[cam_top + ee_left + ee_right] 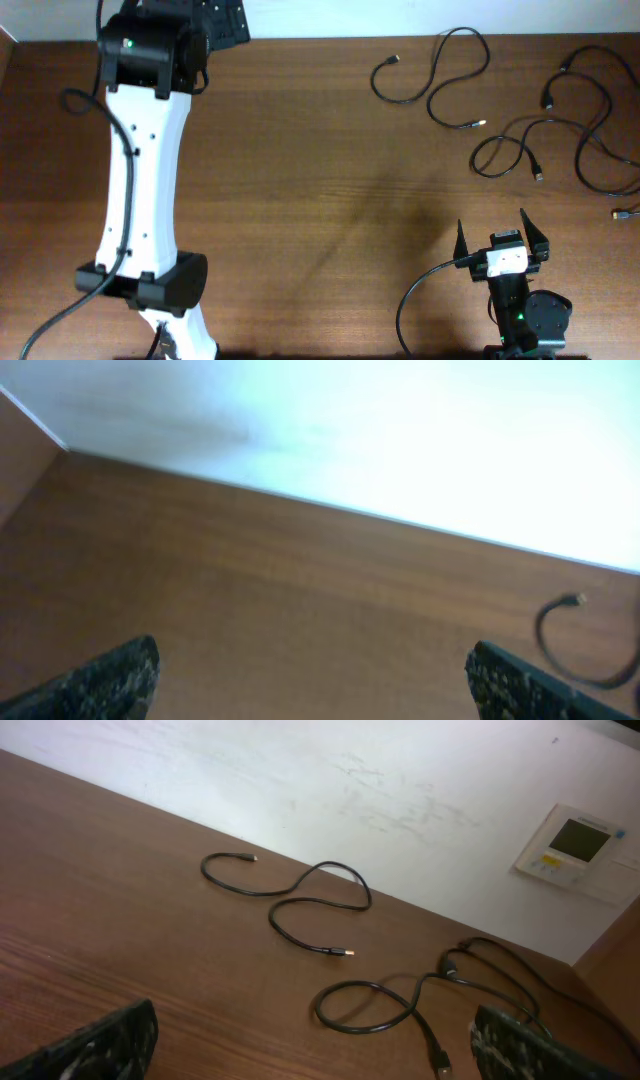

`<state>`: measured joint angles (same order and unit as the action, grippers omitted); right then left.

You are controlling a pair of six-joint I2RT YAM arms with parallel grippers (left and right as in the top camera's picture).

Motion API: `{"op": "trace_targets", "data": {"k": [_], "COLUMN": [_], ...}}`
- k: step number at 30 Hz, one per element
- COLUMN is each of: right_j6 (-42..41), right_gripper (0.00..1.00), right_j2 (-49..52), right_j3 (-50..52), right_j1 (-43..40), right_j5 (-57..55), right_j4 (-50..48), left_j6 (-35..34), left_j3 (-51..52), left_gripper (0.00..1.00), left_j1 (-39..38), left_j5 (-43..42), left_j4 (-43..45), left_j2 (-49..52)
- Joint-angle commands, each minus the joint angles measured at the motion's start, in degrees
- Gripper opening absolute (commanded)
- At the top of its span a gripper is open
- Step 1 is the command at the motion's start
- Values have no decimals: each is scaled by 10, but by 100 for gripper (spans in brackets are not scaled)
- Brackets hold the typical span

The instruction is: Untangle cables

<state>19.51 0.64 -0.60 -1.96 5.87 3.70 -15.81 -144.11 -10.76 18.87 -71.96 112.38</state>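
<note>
Black cables lie at the far right of the tabletop (300, 180). One cable (322, 866) sits alone, apart from a crossed cluster (447, 963) near the right edge. Both the left end effector (310, 660) and the right end effector (312, 1020) gape wide with nothing in them. The step in hand looks like the approach to a fresh grasp. Next, the right arm likely needs to reach forward, pinch one cord near a plug, and draw it clear without dragging its neighbours.
</note>
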Motion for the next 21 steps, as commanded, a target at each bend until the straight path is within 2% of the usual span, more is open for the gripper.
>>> {"op": "trace_targets", "data": {"k": [1, 3, 7, 15, 21], "right_j6": [-4, -4, -4, -4, -4], "right_gripper": [99, 99, 99, 99, 99], "right_j2": [-5, -5, -5, -5, -5], "right_j3": [3, 3, 3, 3, 3], "right_j1": [-3, -3, -3, -3, -3], "right_j5": [-3, -3, -3, -3, -3], "right_j4": [4, 4, 4, 4, 4], "left_j6": [5, 5, 27, 26, 26], "left_j3": [-1, 3, 117, 493, 822], "left_gripper": [99, 99, 99, 99, 99], "left_j1": [-1, 0, 12, 31, 111], "left_j5": [23, 41, 51, 48, -67], "left_j4": [19, 28, 106, 306, 445], "left_j2": [-60, -83, -194, -474, -724]}}
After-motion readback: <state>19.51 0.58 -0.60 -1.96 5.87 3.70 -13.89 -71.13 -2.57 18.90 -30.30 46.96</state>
